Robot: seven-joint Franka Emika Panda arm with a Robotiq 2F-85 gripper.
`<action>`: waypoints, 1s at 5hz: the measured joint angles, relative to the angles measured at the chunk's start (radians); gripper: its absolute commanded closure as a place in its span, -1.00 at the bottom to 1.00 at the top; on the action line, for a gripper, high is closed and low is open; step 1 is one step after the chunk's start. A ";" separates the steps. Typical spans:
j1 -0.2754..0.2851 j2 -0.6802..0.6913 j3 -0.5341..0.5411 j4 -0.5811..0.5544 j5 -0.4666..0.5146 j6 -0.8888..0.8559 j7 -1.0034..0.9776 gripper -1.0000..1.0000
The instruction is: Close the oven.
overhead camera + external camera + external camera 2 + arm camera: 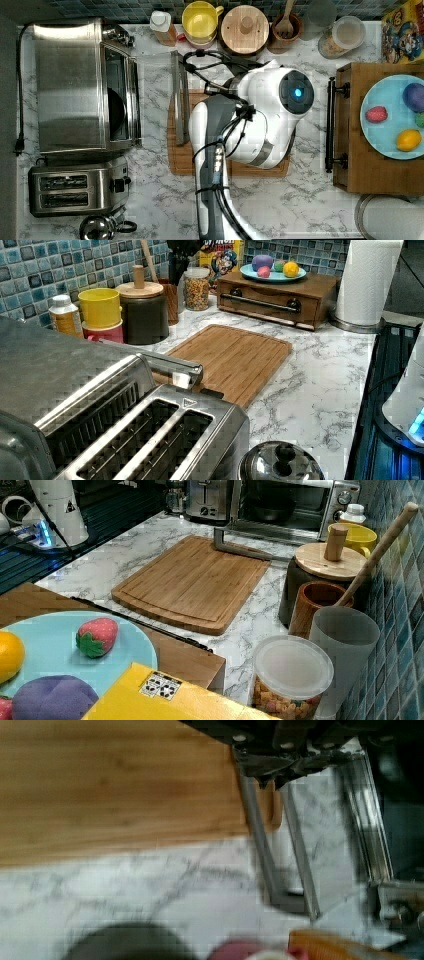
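The oven stood at the top view's left on the marble table, above the toaster. Its glass door lay open and flat, handle over the cutting board. The jaws are nearly closed.

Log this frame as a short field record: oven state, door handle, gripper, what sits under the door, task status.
oven: door dropped fully open, dark interior exposed
door handle: metal bar at the door's outer edge, over the cutting board's edge
gripper: close above the handle bar; fingers nearly closed
cutting board: bamboo, flat on the marble counter
toaster: beside the oven
task status: door not yet closed
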 measured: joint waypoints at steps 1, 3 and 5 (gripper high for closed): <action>-0.035 0.037 0.005 -0.027 0.118 0.024 -0.134 1.00; -0.049 0.092 0.014 -0.086 0.250 0.040 -0.323 1.00; -0.051 0.209 0.076 -0.090 0.417 0.159 -0.477 1.00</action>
